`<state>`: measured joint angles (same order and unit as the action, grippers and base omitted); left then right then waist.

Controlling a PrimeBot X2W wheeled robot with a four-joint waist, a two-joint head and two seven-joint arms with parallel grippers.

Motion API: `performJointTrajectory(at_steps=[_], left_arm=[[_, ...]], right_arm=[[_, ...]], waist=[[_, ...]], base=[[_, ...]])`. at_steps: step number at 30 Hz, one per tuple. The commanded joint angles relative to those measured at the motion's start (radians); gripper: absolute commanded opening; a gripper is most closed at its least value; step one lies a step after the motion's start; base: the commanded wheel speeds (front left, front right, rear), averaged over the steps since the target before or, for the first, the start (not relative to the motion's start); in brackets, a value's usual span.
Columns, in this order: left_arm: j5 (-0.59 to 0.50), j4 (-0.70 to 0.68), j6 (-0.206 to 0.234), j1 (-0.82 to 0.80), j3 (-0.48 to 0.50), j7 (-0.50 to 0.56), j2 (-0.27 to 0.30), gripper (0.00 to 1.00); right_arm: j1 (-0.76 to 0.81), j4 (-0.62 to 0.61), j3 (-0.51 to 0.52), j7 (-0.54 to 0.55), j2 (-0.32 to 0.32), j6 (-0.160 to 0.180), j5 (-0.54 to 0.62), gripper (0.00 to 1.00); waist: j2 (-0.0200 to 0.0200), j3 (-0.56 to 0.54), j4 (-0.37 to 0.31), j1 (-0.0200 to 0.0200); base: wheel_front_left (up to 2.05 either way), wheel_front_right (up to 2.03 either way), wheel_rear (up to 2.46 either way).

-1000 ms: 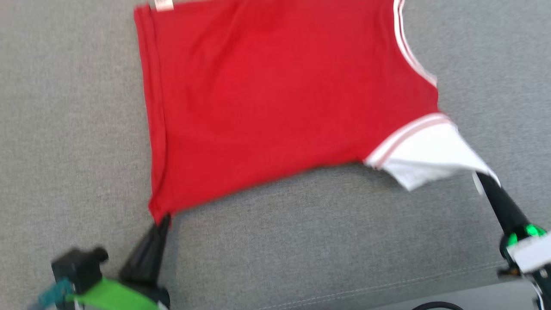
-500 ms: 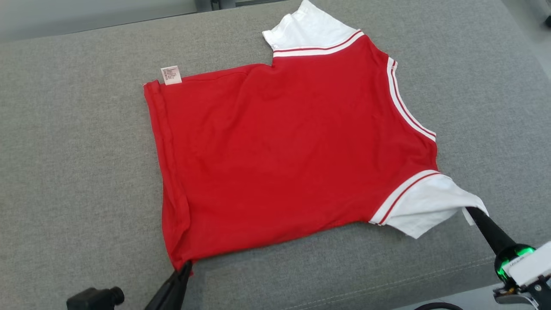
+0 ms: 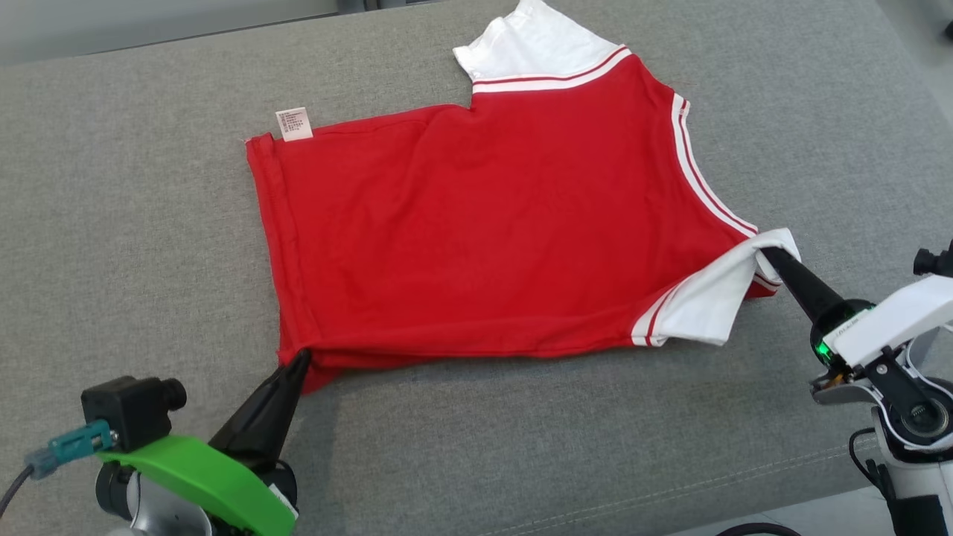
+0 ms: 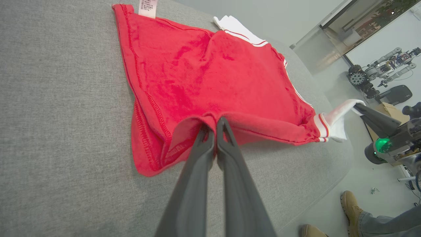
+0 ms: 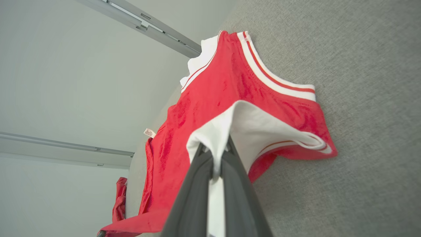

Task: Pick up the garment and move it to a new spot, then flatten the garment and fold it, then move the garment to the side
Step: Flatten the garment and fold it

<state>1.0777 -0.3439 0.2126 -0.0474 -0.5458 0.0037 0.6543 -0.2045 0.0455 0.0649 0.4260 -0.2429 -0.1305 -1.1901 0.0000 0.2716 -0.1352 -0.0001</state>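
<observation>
The garment [image 3: 484, 238], a red T-shirt with white sleeves and striped trim, lies spread on the middle of the grey cushioned surface [image 3: 134, 246], hem to the left and neckline to the right; most of it rests flat, but its near edge is raised and curling over onto the body; the left gripper [image 3: 298, 361] has its fingers pressed together on the near hem corner, and the left wrist view shows red cloth folded around the tips; the right gripper [image 3: 767, 257] is clamped the same way on the near white sleeve [image 3: 707, 305], which is drawn up and doubled over the red shoulder; the far sleeve [image 3: 536, 48] lies flat at the far edge, and a small care label [image 3: 294, 123] sticks out at the far hem corner; the cloth looks light, soft and limp, so it will likely sag between the two held points and drag a little on the rough upholstery rather than slide freely; it seems in no way fragile; the stitched hem and the cuff trim, where the fabric is doubled, look like the surest places to pinch, taken wide apart so the edge stays taut; a person's shoe [image 4: 350, 200] stands on the floor off the right end.
</observation>
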Motion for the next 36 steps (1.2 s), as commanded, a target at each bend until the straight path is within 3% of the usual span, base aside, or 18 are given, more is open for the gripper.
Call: performJointTrajectory(at_steps=[1,8,13,21,22,23,24,25,26,27,28,33,36], left_arm=[[0.011,0.016,0.000,-0.037,0.003,0.013,-0.006,0.00],[-0.024,0.137,-0.010,-0.208,-0.038,0.123,-0.020,0.00],[-0.052,0.280,-0.049,-0.364,-0.080,0.187,-0.076,0.00],[-0.054,0.475,-0.101,-0.476,-0.124,0.227,-0.145,0.00],[-0.053,0.496,-0.107,-0.482,-0.123,0.222,-0.152,0.00],[-0.054,0.516,-0.106,-0.487,-0.120,0.215,-0.157,0.00],[-0.061,0.535,-0.107,-0.492,-0.121,0.208,-0.160,0.19],[-0.060,0.549,-0.112,-0.493,-0.124,0.202,-0.166,0.50],[-0.060,0.549,-0.112,-0.493,-0.124,0.202,-0.166,0.50],[-0.057,0.559,-0.115,-0.492,-0.125,0.201,-0.172,0.92],[-0.049,0.566,-0.117,-0.488,-0.122,0.196,-0.178,1.00],[-0.053,0.543,-0.101,-0.442,-0.103,0.141,-0.173,1.00],[-0.061,0.462,-0.065,-0.384,-0.077,0.086,-0.153,1.00]], right_arm=[[-0.034,0.019,0.005,0.001,0.009,0.000,0.017,0.00],[-0.173,0.119,0.018,-0.053,0.036,0.000,0.107,0.00],[-0.250,0.197,0.004,-0.093,0.036,0.000,0.175,0.00],[-0.321,0.294,-0.036,-0.149,0.019,0.000,0.266,0.01],[-0.326,0.307,-0.048,-0.159,0.016,0.000,0.280,0.35],[-0.327,0.317,-0.057,-0.165,0.012,0.000,0.290,0.82],[-0.330,0.326,-0.065,-0.168,0.012,0.000,0.293,1.00],[-0.333,0.327,-0.078,-0.170,0.009,0.000,0.297,1.00],[-0.333,0.327,-0.078,-0.170,0.009,0.000,0.297,1.00],[-0.334,0.327,-0.086,-0.176,0.002,0.000,0.297,1.00],[-0.332,0.323,-0.095,-0.180,-0.006,0.000,0.296,1.00],[-0.287,0.242,-0.134,-0.226,-0.053,0.000,0.283,1.00],[-0.221,0.149,-0.156,-0.258,-0.109,0.000,0.312,1.00]], waist=[[0.0000,0.006,0.009,0.0001],[0.0000,0.038,0.037,0.0001],[0.0000,0.070,0.065,0.0001],[0.0000,0.087,0.073,0.0001],[0.0000,0.087,0.072,0.0001],[0.0000,0.085,0.072,0.0001],[0.0000,0.083,0.071,0.0001],[0.0000,0.079,0.070,0.0001],[0.0000,0.079,0.070,0.0001],[0.0000,0.075,0.068,0.0001],[0.0000,0.071,0.066,0.0001],[0.0000,0.042,0.054,0.0001],[0.0000,0.027,0.046,0.0001]], base=[[0.00,0.00,0.00],[0.00,0.00,0.00],[0.00,0.00,0.00],[0.00,0.00,0.00],[0.00,0.00,0.00],[0.00,0.00,0.00],[0.00,0.00,0.00],[0.00,0.00,0.00],[0.00,0.00,0.00],[0.00,0.00,0.00],[0.00,0.00,0.00],[0.00,0.00,0.00],[0.00,0.00,0.00]])
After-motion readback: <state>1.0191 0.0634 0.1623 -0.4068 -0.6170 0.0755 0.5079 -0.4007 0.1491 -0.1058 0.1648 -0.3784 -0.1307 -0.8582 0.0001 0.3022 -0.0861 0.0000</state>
